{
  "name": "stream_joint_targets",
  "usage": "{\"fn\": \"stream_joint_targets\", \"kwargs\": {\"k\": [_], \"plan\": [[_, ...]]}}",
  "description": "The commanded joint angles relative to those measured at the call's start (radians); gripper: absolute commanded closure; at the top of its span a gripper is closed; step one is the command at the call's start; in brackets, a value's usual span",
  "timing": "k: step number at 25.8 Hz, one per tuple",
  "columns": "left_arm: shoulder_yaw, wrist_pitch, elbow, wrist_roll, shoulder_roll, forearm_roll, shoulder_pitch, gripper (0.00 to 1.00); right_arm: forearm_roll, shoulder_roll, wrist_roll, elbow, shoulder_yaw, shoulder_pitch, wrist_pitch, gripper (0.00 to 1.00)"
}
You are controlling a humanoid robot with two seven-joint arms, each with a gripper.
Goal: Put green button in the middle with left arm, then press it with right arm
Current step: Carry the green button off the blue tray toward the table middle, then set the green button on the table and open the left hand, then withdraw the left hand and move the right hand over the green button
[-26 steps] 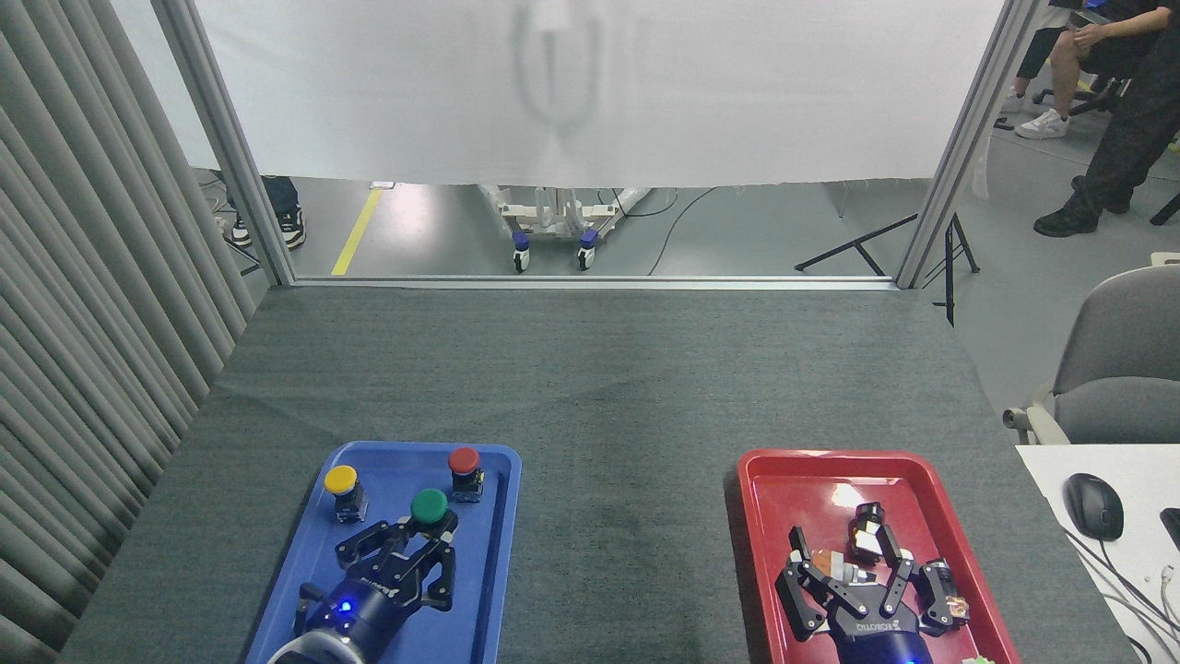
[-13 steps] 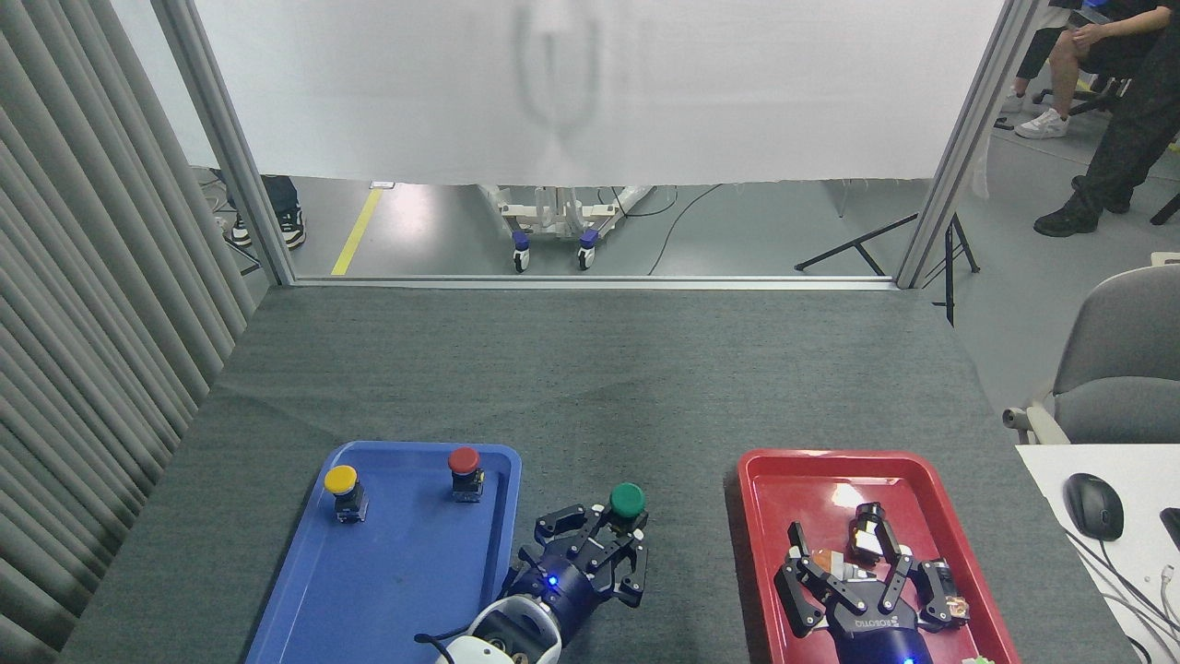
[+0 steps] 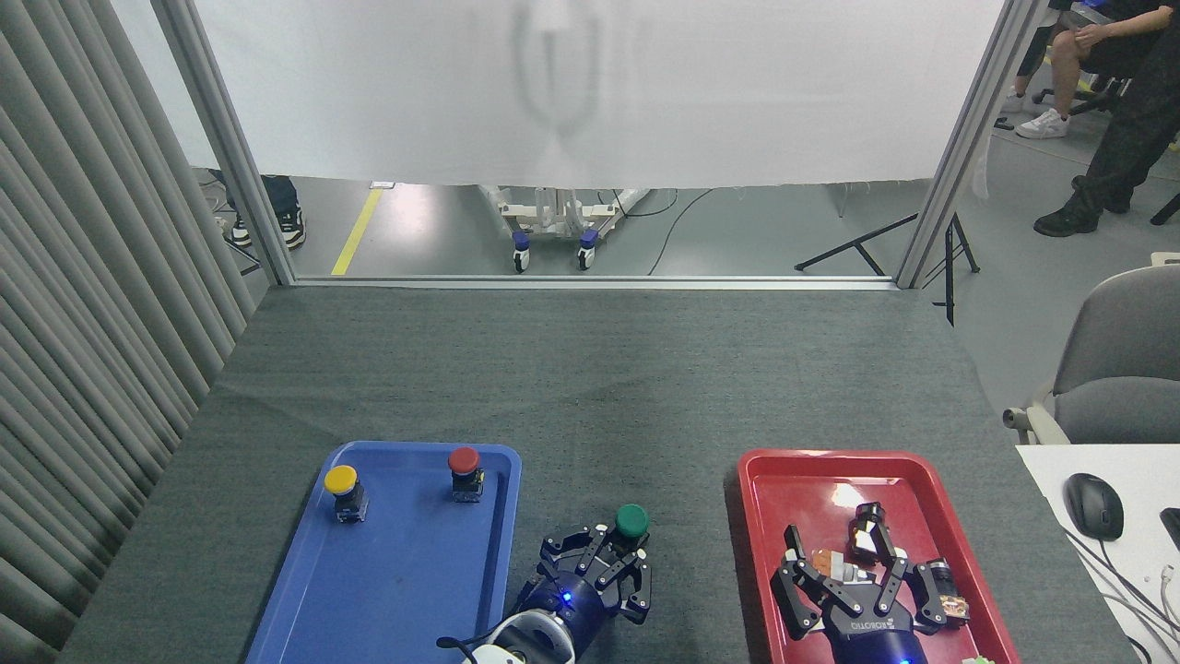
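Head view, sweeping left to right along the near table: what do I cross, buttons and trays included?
yellow button → red button, both standing in the blue tray → green button in the left gripper → red tray → right gripper.

A single head view looks forward and down from above the near edge of the grey table mat, taking the table at a steep angle from close by. The mat fills the lower half; its near edge is cut off at the bottom. Beyond the mat's far edge the view reaches a white curtain and a strip of floor under it. Left of the mat stands a ribbed grey wall; right of it, a grey chair.
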Motion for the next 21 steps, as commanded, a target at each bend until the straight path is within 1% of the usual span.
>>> {"fn": "stream_joint_targets", "kwargs": {"k": [1,2,5,7,9,11,12,13,14,17,20,21], "plan": [[-0.001,-0.002,0.015,0.020,0.000,0.002,-0.001,0.06,0.000,0.002,0.004,0.003,0.005,-0.010,0.008,0.00],[-0.001,-0.006,0.014,0.021,0.000,0.004,0.001,0.00,0.000,0.005,0.006,0.009,0.008,-0.019,0.011,0.00],[0.000,-0.006,-0.005,0.020,0.001,0.006,0.005,0.00,0.000,0.008,0.006,0.016,0.013,-0.025,0.012,0.00],[0.002,-0.005,-0.054,0.018,0.003,0.004,0.024,0.00,0.000,0.008,0.006,0.016,0.019,-0.025,0.011,0.00],[0.006,0.007,-0.155,0.013,0.009,-0.001,0.085,0.00,0.002,0.008,0.006,0.016,0.019,-0.025,0.008,0.00],[0.018,0.027,-0.290,0.016,0.028,-0.002,0.148,0.00,0.005,0.011,0.006,0.016,0.024,-0.025,0.008,0.01],[0.035,0.052,-0.362,0.015,0.047,-0.002,0.180,0.00,0.006,0.016,0.006,0.017,0.025,-0.025,0.008,0.05],[0.064,0.073,-0.435,0.015,0.077,-0.004,0.225,0.00,0.008,0.019,0.006,0.022,0.028,-0.025,0.008,0.16],[0.103,0.084,-0.504,0.012,0.097,-0.008,0.266,0.00,0.008,0.019,0.006,0.026,0.039,-0.028,0.006,0.30],[0.238,0.081,-0.647,0.006,0.126,-0.011,0.367,0.00,0.015,0.020,0.007,0.040,0.088,-0.048,0.006,0.67],[0.390,0.059,-0.702,-0.002,0.140,-0.016,0.430,0.00,0.041,0.027,0.019,0.049,0.139,-0.071,0.012,0.87],[0.442,0.038,-0.704,-0.007,0.140,-0.024,0.443,0.00,0.041,0.031,0.033,0.063,0.156,-0.084,0.015,0.92]]}}
